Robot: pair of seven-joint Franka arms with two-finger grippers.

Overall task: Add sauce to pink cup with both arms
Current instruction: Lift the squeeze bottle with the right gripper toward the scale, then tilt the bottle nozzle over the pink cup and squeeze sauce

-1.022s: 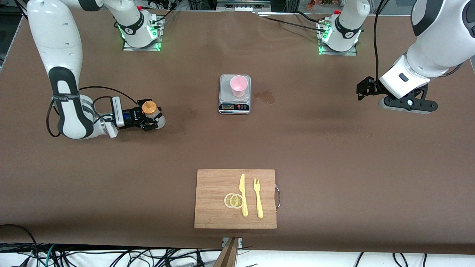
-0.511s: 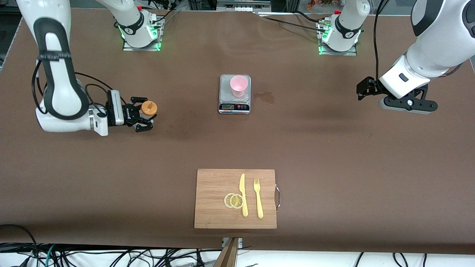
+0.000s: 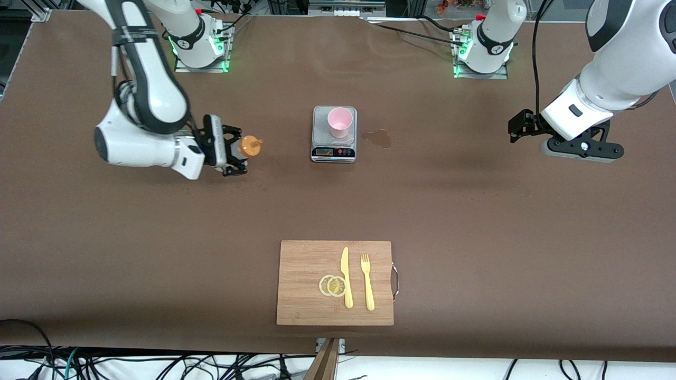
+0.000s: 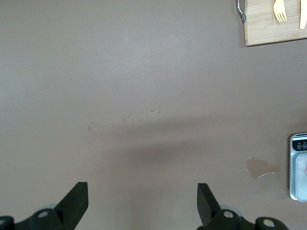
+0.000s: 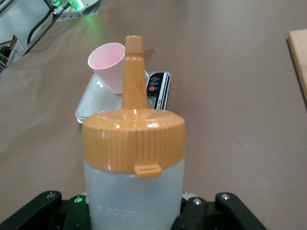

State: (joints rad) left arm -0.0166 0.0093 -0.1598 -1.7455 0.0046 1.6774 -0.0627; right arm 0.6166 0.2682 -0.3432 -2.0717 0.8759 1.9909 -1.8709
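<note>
On sauce: faint embossed "300", apparently; right gripper clamps it.

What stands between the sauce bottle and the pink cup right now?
Nothing visible. The right gripper holds the sauce bottle over bare table toward the right arm's end; the pink cup stands on the scale.

White arms, dark grey joints, black end effectors

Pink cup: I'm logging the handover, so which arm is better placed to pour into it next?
Right. The right end effector holds the sauce bottle, nozzle toward the pink cup on the scale. The left end effector waits open.
</note>
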